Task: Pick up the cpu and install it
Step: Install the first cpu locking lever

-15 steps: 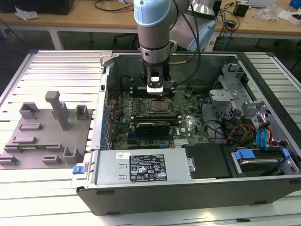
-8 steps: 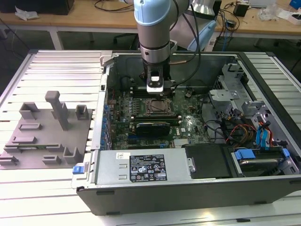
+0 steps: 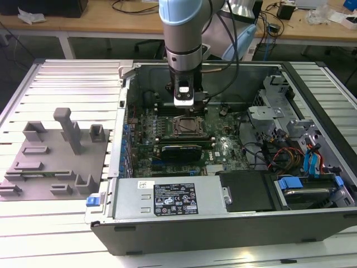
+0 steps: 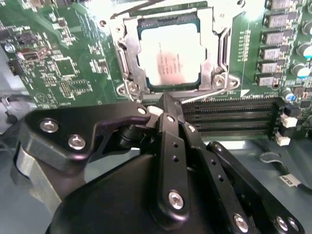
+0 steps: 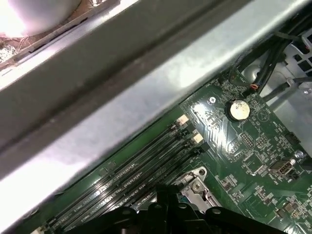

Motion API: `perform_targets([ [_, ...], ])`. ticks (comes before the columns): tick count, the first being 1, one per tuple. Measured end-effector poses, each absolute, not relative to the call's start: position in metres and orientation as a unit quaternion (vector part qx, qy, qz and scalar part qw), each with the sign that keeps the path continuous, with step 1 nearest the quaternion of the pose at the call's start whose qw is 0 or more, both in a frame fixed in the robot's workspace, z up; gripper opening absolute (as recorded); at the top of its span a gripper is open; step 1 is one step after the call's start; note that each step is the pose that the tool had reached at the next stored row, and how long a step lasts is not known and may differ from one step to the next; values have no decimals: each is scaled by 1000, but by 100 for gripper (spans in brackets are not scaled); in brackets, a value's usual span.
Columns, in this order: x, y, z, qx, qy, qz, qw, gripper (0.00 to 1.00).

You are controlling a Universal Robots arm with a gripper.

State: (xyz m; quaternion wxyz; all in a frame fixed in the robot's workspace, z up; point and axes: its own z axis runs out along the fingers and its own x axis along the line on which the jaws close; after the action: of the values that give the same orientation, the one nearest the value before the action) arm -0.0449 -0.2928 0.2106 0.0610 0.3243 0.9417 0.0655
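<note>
Silvery cpu (image 4: 168, 61) sits inside the socket (image 4: 127, 58) frame on the green motherboard (image 4: 58, 73). Your gripper (image 4: 165, 100) hovers at the socket's edge beside the memory slots (image 4: 229, 112), fingers pinched together, holding nothing.

cpu (image 4: 168, 61) in socket (image 4: 127, 66), memory slots (image 4: 229, 110) beside socket, pincer (image 4: 165, 101) over slots

Looks like a robotics lab or electronics workshop from my end: an opened computer case (image 3: 223, 223) sits on a slotted aluminium table (image 3: 67, 72) under the robot arm (image 3: 184, 33), and wooden benches (image 3: 106, 25) beyond its far edge are littered with cables (image 3: 134, 6).
</note>
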Motion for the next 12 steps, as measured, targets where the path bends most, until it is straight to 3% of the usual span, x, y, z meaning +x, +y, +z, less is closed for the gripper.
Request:
perform_targets([
  [12,-49,-289,209,328,941,64,62,11],
])
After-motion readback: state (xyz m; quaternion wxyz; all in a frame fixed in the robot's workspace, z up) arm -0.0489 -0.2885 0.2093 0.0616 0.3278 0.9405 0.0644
